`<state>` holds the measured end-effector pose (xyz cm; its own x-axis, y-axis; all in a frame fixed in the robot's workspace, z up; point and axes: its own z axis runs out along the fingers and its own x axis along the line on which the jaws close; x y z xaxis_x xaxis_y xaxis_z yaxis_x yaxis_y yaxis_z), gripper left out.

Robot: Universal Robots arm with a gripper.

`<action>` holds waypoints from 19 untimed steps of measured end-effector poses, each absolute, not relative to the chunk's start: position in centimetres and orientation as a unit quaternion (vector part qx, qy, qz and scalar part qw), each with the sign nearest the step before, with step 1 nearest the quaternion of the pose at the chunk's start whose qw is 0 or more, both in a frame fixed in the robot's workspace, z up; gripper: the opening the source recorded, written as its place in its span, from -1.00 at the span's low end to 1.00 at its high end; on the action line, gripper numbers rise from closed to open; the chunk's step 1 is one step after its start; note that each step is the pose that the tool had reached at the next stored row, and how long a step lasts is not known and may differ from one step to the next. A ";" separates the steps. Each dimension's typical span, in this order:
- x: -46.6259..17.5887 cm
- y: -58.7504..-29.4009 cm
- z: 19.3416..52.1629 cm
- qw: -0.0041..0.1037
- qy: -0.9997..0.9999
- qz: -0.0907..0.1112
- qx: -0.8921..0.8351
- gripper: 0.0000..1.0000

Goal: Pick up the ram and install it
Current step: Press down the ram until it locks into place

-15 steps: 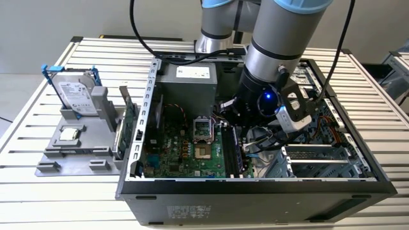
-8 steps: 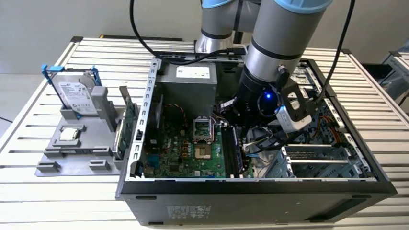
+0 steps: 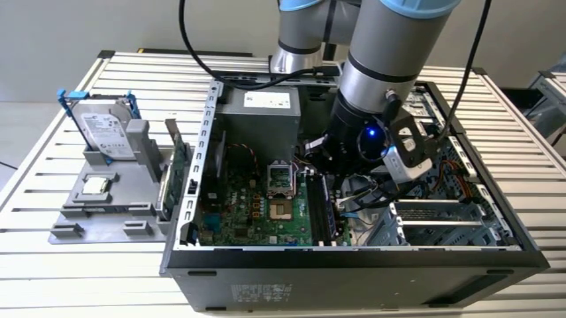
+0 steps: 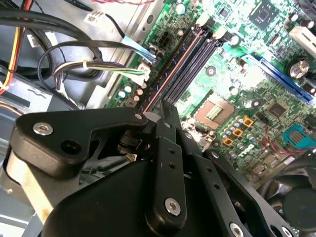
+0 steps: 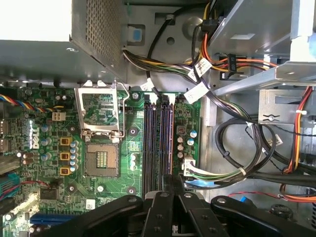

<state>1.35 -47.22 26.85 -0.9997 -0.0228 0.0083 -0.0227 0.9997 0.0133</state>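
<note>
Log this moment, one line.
claw shut | inside case | over memory slots | nothing between tips

My gripper (image 5: 168,190) hangs over the memory slots (image 5: 158,140), which lie open. Bundled cables (image 5: 232,148) crowd one side, the processor socket (image 5: 101,148) the other; the fingers seem nearly closed.

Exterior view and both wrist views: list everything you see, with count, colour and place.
computer case: one, black, open, on slatted table
motherboard: one, green, inside case
memory slots: four, dark, beside processor socket
power supply: one, grey, case's far end
hard drive: one, silver, blue rails, upright on grey holder
expansion card: one, green, between holder and case
cables: several, mixed colours, beside motherboard
arm: one, grey, reaching into case
gripper: one, black, over memory slots
</note>
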 end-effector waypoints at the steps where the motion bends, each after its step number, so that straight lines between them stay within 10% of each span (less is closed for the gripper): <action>1: 1.4 -47.2 26.9 0.004 -1.000 -0.007 0.016 -1.00; 19: 1.4 -47.2 26.8 0.005 -0.990 -0.006 0.143 -1.00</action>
